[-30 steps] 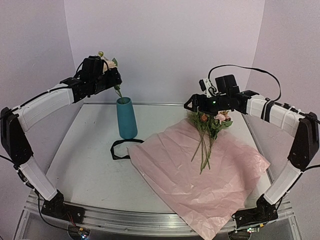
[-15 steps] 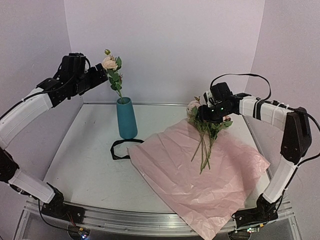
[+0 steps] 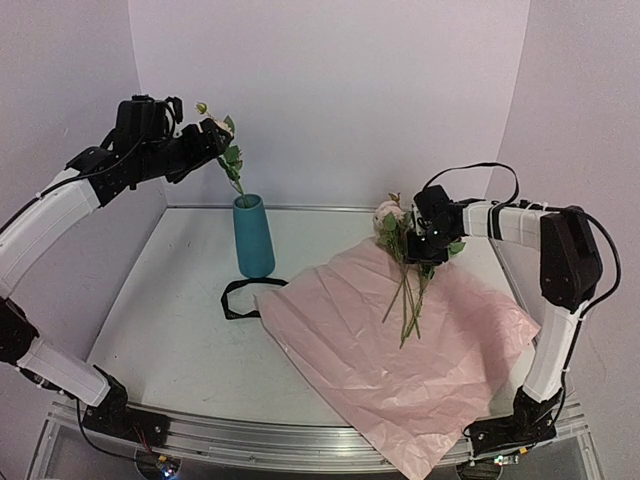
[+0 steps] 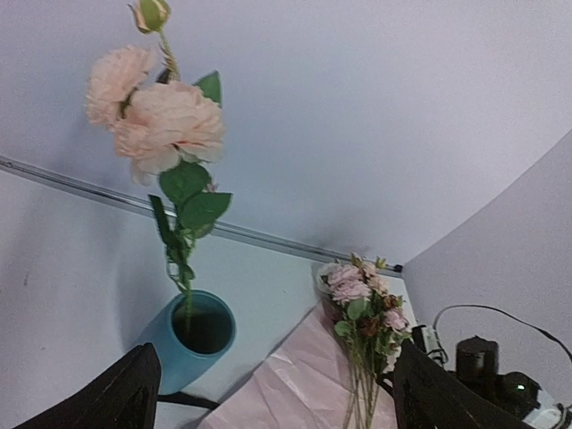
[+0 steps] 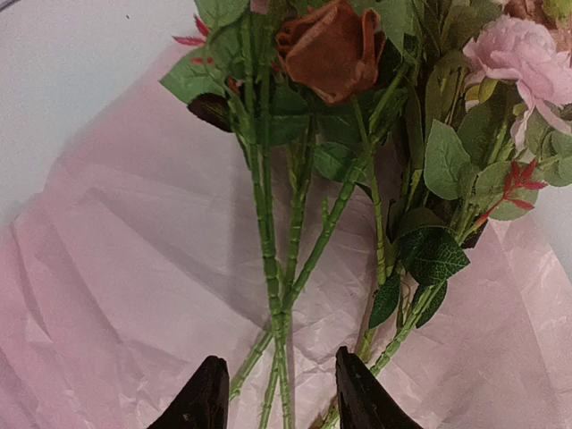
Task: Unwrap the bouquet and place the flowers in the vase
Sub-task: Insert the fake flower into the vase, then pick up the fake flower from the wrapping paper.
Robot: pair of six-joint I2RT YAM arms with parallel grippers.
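The left gripper (image 4: 277, 393), now spread, has left one rose (image 4: 165, 121) in the vase (image 3: 254, 238); the right gripper (image 5: 281, 398) narrows around the remaining stems (image 5: 268, 259), grip unclear.

Clad in white padded sleeves along the long links of left arm (image 3: 58, 215) and right arm (image 3: 505, 218), with black joints, wrists and bases. Tipped with dark, tapered fingers (image 5: 201, 402). Looped by a thin black cable (image 3: 478, 168) over the right wrist; lit there by a small green light (image 4: 512, 387).
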